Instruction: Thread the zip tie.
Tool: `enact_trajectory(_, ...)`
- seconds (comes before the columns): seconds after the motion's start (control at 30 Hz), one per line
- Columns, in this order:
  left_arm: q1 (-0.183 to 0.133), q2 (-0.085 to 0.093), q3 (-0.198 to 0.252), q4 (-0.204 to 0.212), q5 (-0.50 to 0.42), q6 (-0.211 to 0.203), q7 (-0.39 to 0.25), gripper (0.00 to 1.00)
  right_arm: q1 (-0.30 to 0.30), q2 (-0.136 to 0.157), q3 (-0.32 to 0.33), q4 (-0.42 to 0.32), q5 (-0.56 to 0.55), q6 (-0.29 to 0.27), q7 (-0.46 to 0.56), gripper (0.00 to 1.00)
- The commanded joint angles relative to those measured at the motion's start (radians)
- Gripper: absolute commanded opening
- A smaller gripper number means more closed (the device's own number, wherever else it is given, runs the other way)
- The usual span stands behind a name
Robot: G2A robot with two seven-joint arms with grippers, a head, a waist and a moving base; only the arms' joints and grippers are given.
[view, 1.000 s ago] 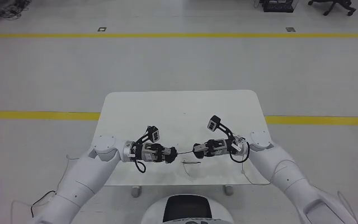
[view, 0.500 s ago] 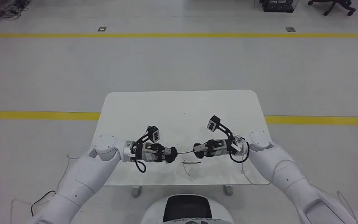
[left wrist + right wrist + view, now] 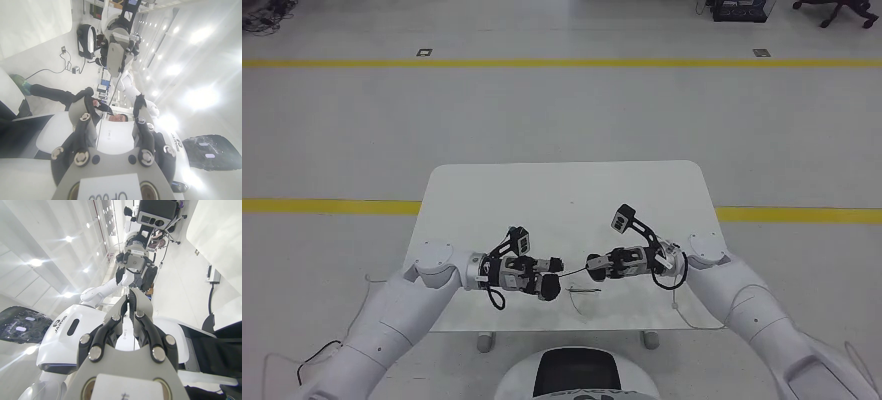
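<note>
Inside spread left claw point(image 3: 114, 94): zip tie point(image 3: 99, 132), pinched by right claw point(image 3: 129, 296).

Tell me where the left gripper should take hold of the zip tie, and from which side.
Grip the free length of the zip tie sticking out of the shut right gripper, not the pinched end. Probably come straight along it, as the open left gripper faces it now: the thin strip runs between its fingers, so they can close across it.
</note>
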Motion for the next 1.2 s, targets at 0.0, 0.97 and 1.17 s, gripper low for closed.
enact_trajectory(0.0, -0.003, -0.002, 0.01, -0.001, 0.002, -0.002, 0.013, 1.0, 0.002, -0.001, -0.002, -0.004, -0.008, 0.004, 0.0, 0.0)
enact_trajectory(0.97, 0.032, -0.017, 0.035, -0.062, 0.029, -0.049, 0.344, 1.0, -0.047, -0.005, 0.028, -0.045, -0.004, 0.007, -0.115, 0.0)
enact_trajectory(1.17, 0.04, -0.014, 0.029, -0.072, 0.027, -0.057, 0.353, 1.0, -0.061, -0.004, 0.048, -0.057, -0.01, 0.017, -0.141, 0.0)
